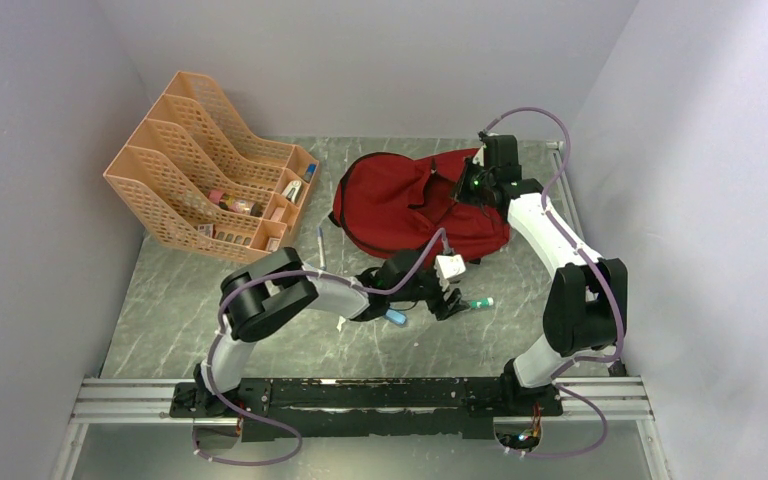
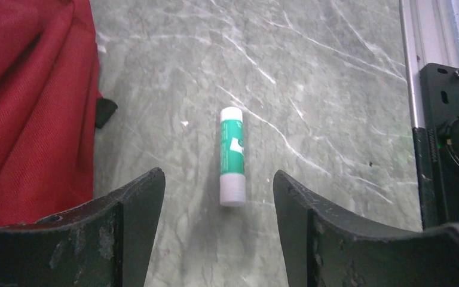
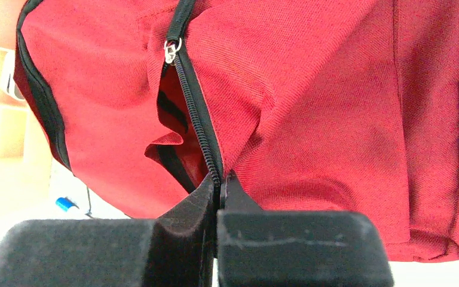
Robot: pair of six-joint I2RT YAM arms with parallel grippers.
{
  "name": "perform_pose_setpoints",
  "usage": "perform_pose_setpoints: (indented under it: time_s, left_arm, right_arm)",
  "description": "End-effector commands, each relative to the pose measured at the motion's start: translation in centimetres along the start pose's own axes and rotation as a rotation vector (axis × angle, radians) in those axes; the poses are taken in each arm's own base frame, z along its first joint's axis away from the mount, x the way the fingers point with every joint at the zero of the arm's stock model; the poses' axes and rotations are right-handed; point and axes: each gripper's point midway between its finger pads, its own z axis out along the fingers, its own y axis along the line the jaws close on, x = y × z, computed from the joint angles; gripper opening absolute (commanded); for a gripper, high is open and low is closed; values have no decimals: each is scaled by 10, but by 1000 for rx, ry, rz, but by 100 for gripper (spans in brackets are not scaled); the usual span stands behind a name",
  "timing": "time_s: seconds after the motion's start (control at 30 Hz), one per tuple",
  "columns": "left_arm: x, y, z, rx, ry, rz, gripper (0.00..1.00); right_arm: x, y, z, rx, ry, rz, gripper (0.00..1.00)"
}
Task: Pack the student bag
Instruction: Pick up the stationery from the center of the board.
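Rack: orange file rack (image 1: 210,180) at the table's (image 1: 180,310) 10 o'clock corner.
Student bag: the student bag (image 1: 400,205) lies slumped at the table's 12 o'clock, its zipper (image 3: 194,101) partly open.
Left pincer: the left pincer (image 2: 218,176) has its fingers apart and holds nothing. From above, the bag is at its 12 o'clock, near.
Tube: a green-and-white tube (image 2: 232,156) lies flat, just ahead of the gap between the fingers.
Right pincer: the right pincer (image 3: 220,191) has its fingers together, clamped on fabric at the zipper edge, on the bag's 2 o'clock side.

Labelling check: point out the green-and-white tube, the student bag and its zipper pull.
green-and-white tube (image 2: 232,149): left wrist view, green middle band.
student bag (image 1: 392,205): top external view, red front panel.
zipper pull (image 3: 171,51): right wrist view, metal tab.
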Motion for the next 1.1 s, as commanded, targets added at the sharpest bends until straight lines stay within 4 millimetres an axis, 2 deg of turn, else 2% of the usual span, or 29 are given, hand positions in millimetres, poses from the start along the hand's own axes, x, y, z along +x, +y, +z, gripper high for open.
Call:
perform_pose_setpoints:
  time_s: [0.0, 0.2, 0.5, 0.63, 0.73, 1.07]
  left_arm:
    - [-10, -1, 17, -1, -25, 101, 71]
    - [0, -5, 32, -18, 20, 151, 71]
    - [13, 11, 40, -135, 75, 192, 70]
    - [20, 12, 44, -135, 103, 196, 66]
    - [25, 8, 47, -110, 118, 191, 62]
    - [36, -10, 53, -48, 152, 203, 60]
  right_arm:
    - [-5, 5, -10, -18, -25, -11, 0]
    - [-4, 5, -9, -22, -21, -13, 0]
    - [-3, 5, -9, -24, -16, -19, 0]
    - [-3, 5, -8, -27, -13, -19, 0]
    - [-2, 5, -8, -26, -12, -21, 0]
    - [-2, 6, -7, -31, -11, -21, 0]
